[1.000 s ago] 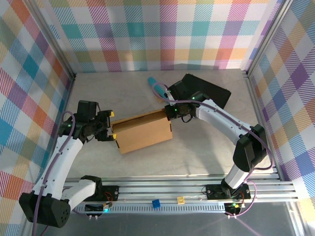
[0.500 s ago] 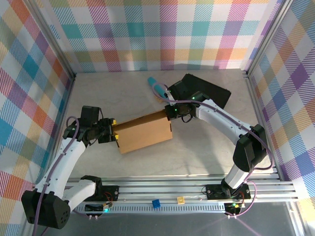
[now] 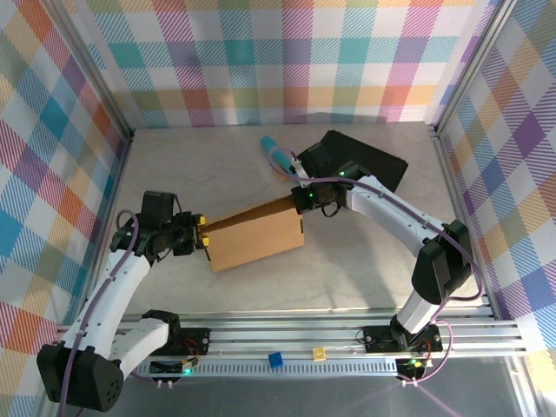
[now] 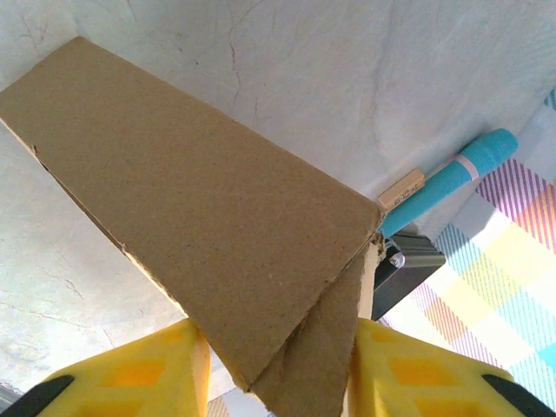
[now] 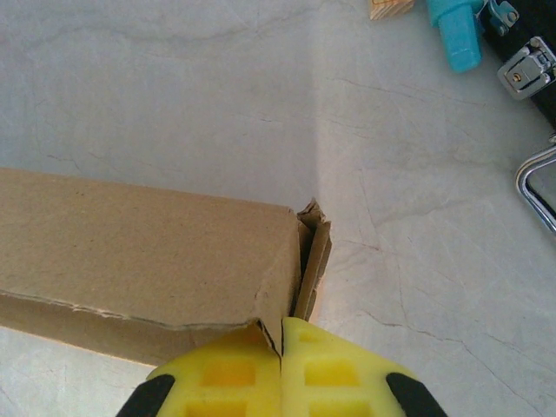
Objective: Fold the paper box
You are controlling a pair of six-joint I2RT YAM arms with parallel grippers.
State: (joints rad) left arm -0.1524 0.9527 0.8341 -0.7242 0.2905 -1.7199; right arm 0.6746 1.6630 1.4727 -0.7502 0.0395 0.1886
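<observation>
The robot is working at the closing stage of the fold: the plain brown corrugated cardboard paper box [image 3: 256, 234] is standing as a shallow form still open along one long side on the pale table [image 3: 347, 269], lying near the black rectangular case [image 3: 363, 162] on the side facing the arm bases. Its long axis is running slantwise, one short end pointing roughly at the case and the other pointing away from it, with a broad panel facing up. The right gripper [image 3: 301, 202] is sitting at the corner nearest the case, its yellow fingers pressed fully together and apparently nipping a thin cardboard edge where the layers are gaping a little. The left gripper [image 3: 202, 237] is bracketing the end farthest from the case, jaws partly closed, with both pads seeming to be lying against the cardboard, where the top panel and a loose flap beneath it are meeting in a wedge. Judging from this, the next move is calling for a steady squeeze and inward push at that far end, seating the flap while the case-side corner is being pinned so the box is not sliding or skewing.
</observation>
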